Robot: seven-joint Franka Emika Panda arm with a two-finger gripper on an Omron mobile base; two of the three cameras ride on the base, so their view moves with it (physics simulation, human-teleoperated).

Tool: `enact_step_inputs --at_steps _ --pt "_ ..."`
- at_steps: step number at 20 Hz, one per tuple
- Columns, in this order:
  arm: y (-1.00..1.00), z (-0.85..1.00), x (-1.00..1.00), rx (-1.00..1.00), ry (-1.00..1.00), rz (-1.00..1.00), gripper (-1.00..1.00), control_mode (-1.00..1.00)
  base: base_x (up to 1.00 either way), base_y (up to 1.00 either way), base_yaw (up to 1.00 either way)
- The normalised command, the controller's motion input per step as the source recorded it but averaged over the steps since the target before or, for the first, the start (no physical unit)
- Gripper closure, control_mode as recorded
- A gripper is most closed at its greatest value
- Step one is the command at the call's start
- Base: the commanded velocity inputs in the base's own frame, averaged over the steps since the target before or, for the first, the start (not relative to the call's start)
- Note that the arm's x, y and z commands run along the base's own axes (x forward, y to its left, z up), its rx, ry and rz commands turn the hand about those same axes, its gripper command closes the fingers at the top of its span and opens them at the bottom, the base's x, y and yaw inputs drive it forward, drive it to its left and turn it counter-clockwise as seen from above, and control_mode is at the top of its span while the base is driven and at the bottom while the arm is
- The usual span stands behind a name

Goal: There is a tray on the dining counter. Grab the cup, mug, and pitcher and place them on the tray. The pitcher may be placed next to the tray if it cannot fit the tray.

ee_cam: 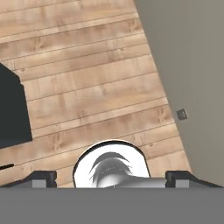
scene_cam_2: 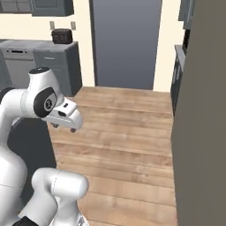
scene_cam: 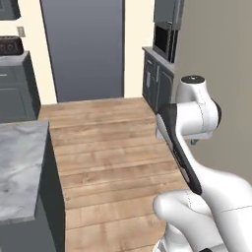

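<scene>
Floor (scene_cam: 113,147): pale wooden planks run across the middle of both base views and lie below the hand in the hand view.
Doorway (scene_cam: 81,47): a tall grey-blue panel stands at the far end of the floor, cream wall on either side.
Grey wall (scene_cam_2: 201,132): a plain grey-brown surface fills the right side of the right base view, close beside the arm.
Desk (scene_cam: 19,167): a grey-veined white marble top on a dark grey base, at the left edge of the left base view; the part that shows carries nothing.
Far cabinets (scene_cam_2: 53,62): grey units against the back wall on the left, with a small dark appliance (scene_cam_2: 62,36) on top.
Microwave (scene_cam: 164,40): dark, set on a grey cabinet at the back right.
Arm (scene_cam: 197,123): white with dark joints, folded up over the base, its hand pointing down at the floor.
Tool (ee_cam: 111,178): its two dark tips stand far apart at the bottom of the hand view, released, with nothing between them.
Task's things: the tray, cup, mug and pitcher cannot be placed from these views.
</scene>
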Motion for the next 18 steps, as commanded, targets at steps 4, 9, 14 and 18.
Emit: enact_step_inputs --at_steps 4,9,14,18 --pt "0.00 0.00 0.00 0.00 0.00 0.00 -1.00 1.00 1.00 -0.74 0.00" --pt "0.00 0.00 0.00 0.00 0.00 0.00 -1.00 1.00 1.00 -0.07 -0.07" --pt "0.00 0.00 0.00 0.00 0.00 0.00 -1.00 1.00 1.00 0.12 -0.20" --pt "0.00 0.00 0.00 0.00 0.00 0.00 -1.00 1.00 1.00 0.26 -0.29"
